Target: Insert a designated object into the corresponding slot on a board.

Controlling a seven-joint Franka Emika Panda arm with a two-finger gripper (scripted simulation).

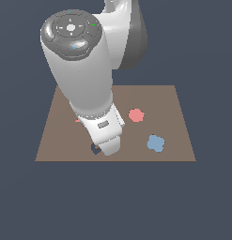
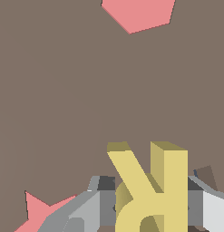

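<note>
Tool (image 2: 152, 206) fingers clamp your yellow R (image 2: 149, 190) low over the board (image 1: 174, 101) near its front edge; the slot (image 1: 95, 149) barely shows, so a rotated R could jam.

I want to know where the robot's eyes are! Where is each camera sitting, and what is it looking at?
Exterior view: sits off the arm, above and in front of the brown board, looking down at it; the big white arm fills the middle and hides the gripper's fingers.
Wrist view: rides on the wrist, looking close at the board past the gripper, whose grey fingers hug the yellow R.
Both views show the brown board and the pink star.
</note>
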